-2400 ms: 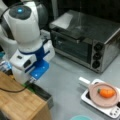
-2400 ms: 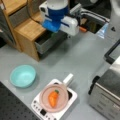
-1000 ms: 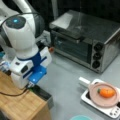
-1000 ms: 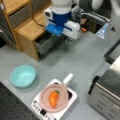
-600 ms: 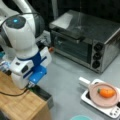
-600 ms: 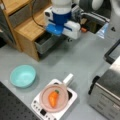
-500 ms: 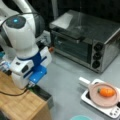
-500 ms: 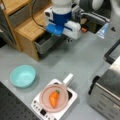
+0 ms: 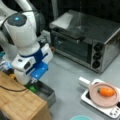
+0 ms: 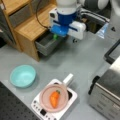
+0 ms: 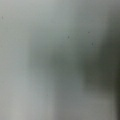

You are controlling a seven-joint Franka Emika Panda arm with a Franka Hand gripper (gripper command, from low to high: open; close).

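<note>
My gripper (image 9: 32, 83) (image 10: 56, 36) hangs below the white and blue hand, down in the open grey drawer (image 9: 47, 93) (image 10: 45, 45) of the wooden cabinet (image 9: 17, 103) (image 10: 27, 25). A small green object (image 9: 32, 88) (image 10: 55, 37) shows right at the fingertips inside the drawer. The hand hides the fingers, so I cannot make out whether they touch the green object. The wrist view is only a blurred grey surface with nothing distinct in it.
A toaster oven (image 9: 85, 37) (image 10: 107, 92) stands on the grey table. A pink pan (image 9: 98, 98) (image 10: 45, 96) holding a carrot (image 9: 106, 91) (image 10: 54, 98) rests on a white burner (image 10: 37, 108). A teal bowl (image 10: 22, 75) sits near the cabinet.
Since 2.4 s ago the hand has sunk a little toward the drawer. Over the last second the hand has moved down and sideways.
</note>
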